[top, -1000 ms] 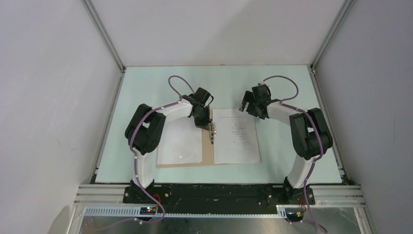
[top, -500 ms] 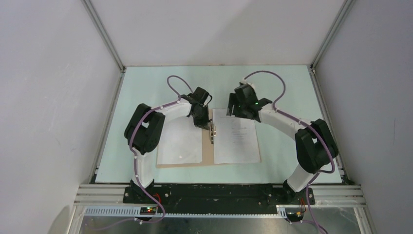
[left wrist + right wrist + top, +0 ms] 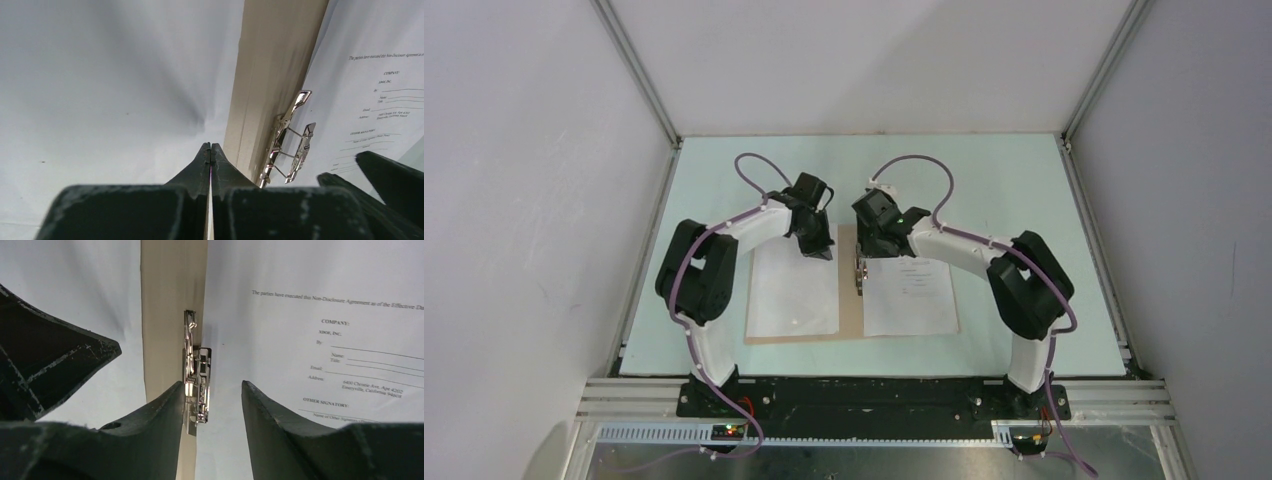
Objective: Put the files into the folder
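One open folder [image 3: 851,318] carries one printed sheet [image 3: 908,295] beside one metal clip [image 3: 197,370]. The left gripper [image 3: 210,146] is pinched closed and empty, and the right gripper [image 3: 212,385] is spread, straddling the metal clip.

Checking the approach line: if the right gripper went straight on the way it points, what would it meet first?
Probably the metal clip, which lies in the gap of the open right gripper, on the folder spine beside the printed sheet; depth is unclear.
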Robot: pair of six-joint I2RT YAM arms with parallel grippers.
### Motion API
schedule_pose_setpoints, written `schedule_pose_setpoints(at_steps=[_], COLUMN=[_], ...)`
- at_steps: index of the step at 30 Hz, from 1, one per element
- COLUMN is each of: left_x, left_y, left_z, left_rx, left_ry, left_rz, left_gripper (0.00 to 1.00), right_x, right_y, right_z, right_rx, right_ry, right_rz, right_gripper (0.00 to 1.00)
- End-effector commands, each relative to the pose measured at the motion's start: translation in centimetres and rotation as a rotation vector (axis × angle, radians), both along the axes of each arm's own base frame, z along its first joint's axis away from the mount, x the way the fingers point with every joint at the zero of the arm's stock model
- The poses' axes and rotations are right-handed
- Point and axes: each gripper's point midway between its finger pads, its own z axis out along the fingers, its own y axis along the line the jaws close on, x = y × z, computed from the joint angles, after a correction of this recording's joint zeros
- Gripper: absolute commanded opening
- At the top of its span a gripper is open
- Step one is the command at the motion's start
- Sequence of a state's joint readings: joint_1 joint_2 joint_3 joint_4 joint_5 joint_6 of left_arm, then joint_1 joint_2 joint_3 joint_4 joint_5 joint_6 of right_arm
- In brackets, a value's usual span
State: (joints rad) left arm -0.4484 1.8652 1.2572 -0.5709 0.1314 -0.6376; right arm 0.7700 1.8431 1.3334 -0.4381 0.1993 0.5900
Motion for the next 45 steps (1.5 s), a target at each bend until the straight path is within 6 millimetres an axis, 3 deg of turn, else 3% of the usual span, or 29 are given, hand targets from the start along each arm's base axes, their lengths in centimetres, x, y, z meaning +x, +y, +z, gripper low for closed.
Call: schedule_pose_setpoints(at_steps=[1, 12, 27, 31, 40, 45], left_x=[0.2, 0.2, 0.1, 0.2, 0.2, 0.3], left_y=[0.4, 1.5, 1.5, 1.5, 1.5, 1.4], left_z=[-0.4, -2.2, -2.4, -2.5, -2.6, -2.6], left_rx=[0.023, 0.061, 0.063, 0.064, 0.065, 0.063], left_ry=[0.0, 0.041, 0.044, 0.044, 0.046, 0.045], left_rz=[0.034, 0.107, 0.098, 0.098, 0.098, 0.097], left_gripper=[0.0, 0.0, 0.0, 0.0, 0.0, 0.0], right_x=[0.6, 0.0, -0.3, -0.6, -1.8, -2.1], right_y=[0.7, 1.3, 2.0, 2.1, 2.8, 2.3], right_z=[0.1, -1.4, -1.9, -2.3, -3.0, -3.2], right_rx=[-0.061, -0.111, -0.105, -0.106, -0.103, -0.105], right_ry=[-0.016, 0.008, 0.014, 0.028, 0.044, 0.053], right_rz=[-0.012, 0.0, 0.024, 0.026, 0.041, 0.024], right_gripper=[0.48, 0.28, 0.27, 0.2, 0.17, 0.11])
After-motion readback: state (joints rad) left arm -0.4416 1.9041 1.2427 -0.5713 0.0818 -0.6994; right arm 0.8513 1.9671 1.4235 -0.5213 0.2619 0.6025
